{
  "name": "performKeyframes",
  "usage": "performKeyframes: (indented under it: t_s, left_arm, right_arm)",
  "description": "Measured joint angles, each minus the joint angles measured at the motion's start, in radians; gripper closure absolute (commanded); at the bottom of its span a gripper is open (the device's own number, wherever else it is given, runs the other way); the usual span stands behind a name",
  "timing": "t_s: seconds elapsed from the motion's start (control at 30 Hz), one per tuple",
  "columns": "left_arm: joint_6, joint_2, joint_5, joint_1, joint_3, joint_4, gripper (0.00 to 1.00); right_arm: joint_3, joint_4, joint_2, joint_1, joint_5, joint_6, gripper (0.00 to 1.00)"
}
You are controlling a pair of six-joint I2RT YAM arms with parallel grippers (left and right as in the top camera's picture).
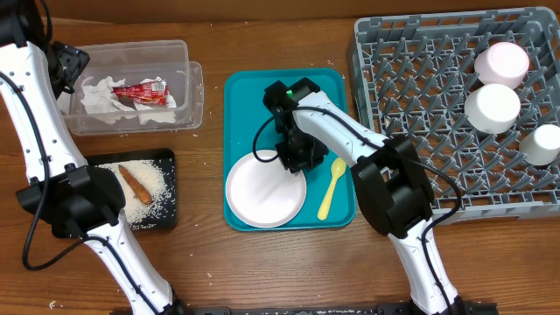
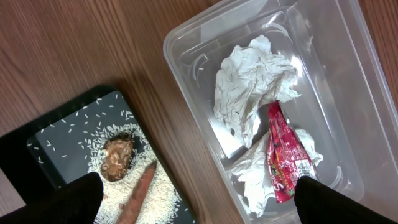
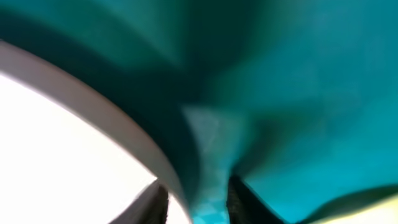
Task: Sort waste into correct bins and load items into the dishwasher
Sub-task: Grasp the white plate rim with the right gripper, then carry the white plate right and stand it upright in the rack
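Saw right gripper [image 1: 295,157] at rim of one plate [image 1: 261,192], lower-left in teal tray [image 1: 254,83]; couldn't tell if jaws clenched. Logged one spoon [image 1: 332,187], long axis along tray's right edge, bowl end far. Found left gripper [image 2: 199,208] jaws released. Counted two bowls [image 1: 501,63] [image 1: 492,108], one cup [image 1: 547,144] in rack [image 1: 411,79] right of tray.

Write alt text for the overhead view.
The right gripper sits at the rim of a white plate on a teal tray, beside a yellow spoon. Right, a grey dish rack holds two bowls and a cup; left, a clear tub holds napkins, a black tray rice.
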Motion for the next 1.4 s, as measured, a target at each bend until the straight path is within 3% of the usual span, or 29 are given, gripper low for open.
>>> performKeyframes:
  t_s: [0.07,0.3,0.5,0.87,1.07,1.4]
  left_arm:
    - [0.0,0.0,0.0,0.0,0.0,0.0,0.0]
    - [0.0,0.0,0.0,0.0,0.0,0.0,0.0]
    - [0.0,0.0,0.0,0.0,0.0,0.0,0.0]
    - [0.0,0.0,0.0,0.0,0.0,0.0,0.0]
    - [0.0,0.0,0.0,0.0,0.0,0.0,0.0]
    - [0.0,0.0,0.0,0.0,0.0,0.0,0.0]
  right_arm:
    - [0.0,-0.01,0.0,0.0,-0.006,0.003,0.95]
    - [0.088,-0.158,0.002,-0.01,-0.02,-0.003,0.96]
    - [0.343,-0.303,0.008,-0.063,0.019,-0.002,0.96]
    - [0.684,-0.302,-0.042,-0.329,0.314,0.123,0.96]
    - [0.702,-0.288,-0.1,-0.497,0.574,0.229,0.96]
    - [0.668,-0.081,-0.1,-0.549,0.692,0.299,0.96]
